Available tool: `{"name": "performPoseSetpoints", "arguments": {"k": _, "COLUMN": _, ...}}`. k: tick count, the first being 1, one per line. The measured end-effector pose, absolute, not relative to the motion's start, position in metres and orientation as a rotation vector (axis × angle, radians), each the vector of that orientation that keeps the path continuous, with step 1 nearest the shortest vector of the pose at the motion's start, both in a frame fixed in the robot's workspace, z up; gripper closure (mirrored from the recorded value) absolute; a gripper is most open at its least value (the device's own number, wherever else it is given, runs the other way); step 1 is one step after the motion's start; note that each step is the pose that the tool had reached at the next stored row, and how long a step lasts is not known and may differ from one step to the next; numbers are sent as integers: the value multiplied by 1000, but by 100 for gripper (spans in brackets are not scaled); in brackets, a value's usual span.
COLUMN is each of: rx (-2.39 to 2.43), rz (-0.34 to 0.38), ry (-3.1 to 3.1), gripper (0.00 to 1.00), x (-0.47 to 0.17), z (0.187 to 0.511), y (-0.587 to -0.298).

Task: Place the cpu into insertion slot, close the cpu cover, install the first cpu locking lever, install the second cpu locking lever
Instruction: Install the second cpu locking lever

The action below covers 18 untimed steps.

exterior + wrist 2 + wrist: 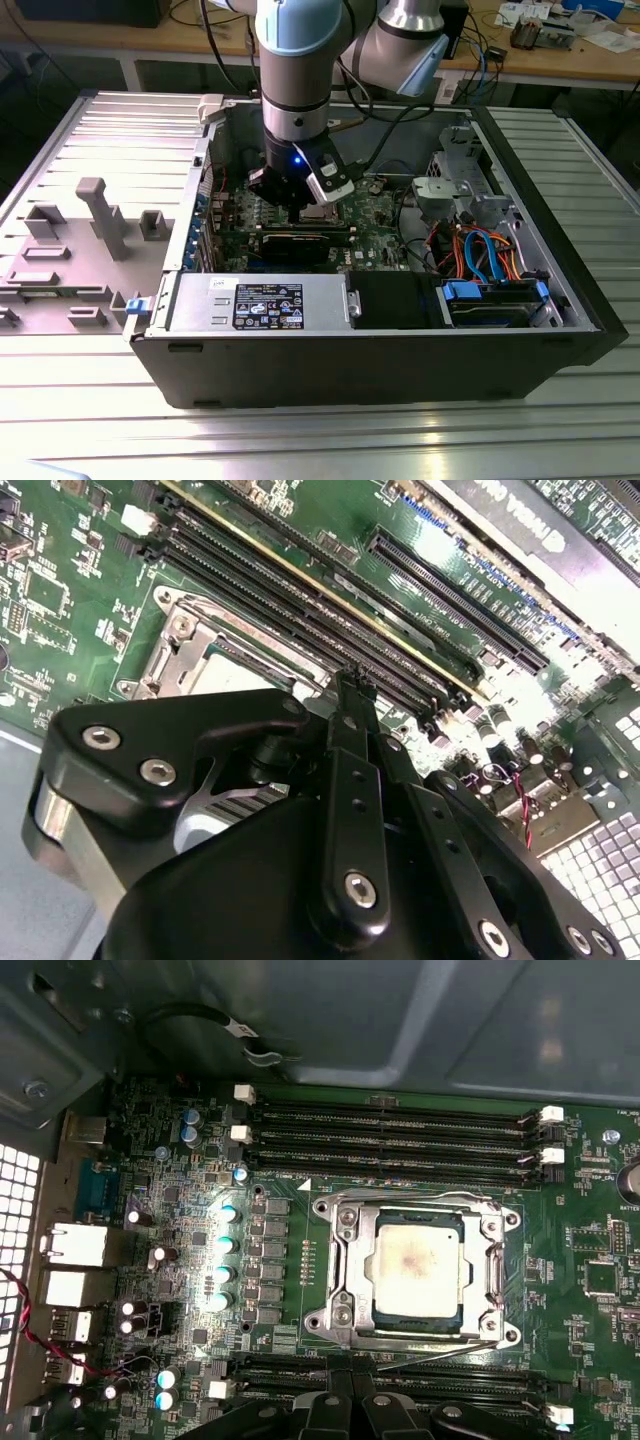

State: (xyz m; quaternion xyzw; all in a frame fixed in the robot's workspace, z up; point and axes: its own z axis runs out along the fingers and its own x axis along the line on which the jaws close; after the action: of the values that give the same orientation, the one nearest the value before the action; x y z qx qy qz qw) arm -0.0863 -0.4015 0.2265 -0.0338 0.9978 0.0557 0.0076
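A: Where's the cpu point(418, 1268)?

B: In the first wrist view it sits flat in the insertion slot point(376, 1312), silver top up, with the cpu cover point(345, 1272) lying down around it as a frame. A thin lever wire point(440, 1352) runs along the socket's edge nearest the hand, and it looks a little raised at one end. Whether either lever is hooked, I can't say.

A: And the hand point(352, 685)?

B: Low over the motherboard point(610, 1240), just beside the socket on the side of the memory slots point(300, 620). In the second wrist view its fingers point(352, 770) look pressed together, nothing between them, with the tip just over the slot rows at the socket's edge. So clenched and empty, as far as I can judge.

A: How would you handle a lever well?

B: My judgement: push on the wire near its free end with the narrow tip, sweep it down and sideways under its catch, and keep the force off the chip's lid and the cover frame.

A: What crowds the work?

B: Memory slots on both sides of the socket, a row of capacitors point(226, 1258) on a third side. In the exterior view a long black card point(300, 245) lies across the board toward the power supply point(262, 302), and the cable bundle point(480, 250) is well apart toward the computer case's point(380, 370) drive corner. The case walls hem the arm point(292, 70) in.
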Motion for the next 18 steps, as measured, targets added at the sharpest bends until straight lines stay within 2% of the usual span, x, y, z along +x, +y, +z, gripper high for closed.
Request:
{"name": "performPoseSetpoints", "arguments": {"k": 8, "rx": -105, "rz": 223, "ry": 3116, "gripper": 89, "x": -93, "z": 226, "y": -403}}
{"name": "performPoseSetpoints", "arguments": {"k": 12, "rx": -105, "rz": 285, "ry": 3111, "gripper": 89, "x": -93, "z": 225, "y": -409}}
{"name": "performPoseSetpoints", "arguments": {"k": 18, "rx": -104, "rz": 292, "ry": 3110, "gripper": 89, "x": -93, "z": 222, "y": -416}}
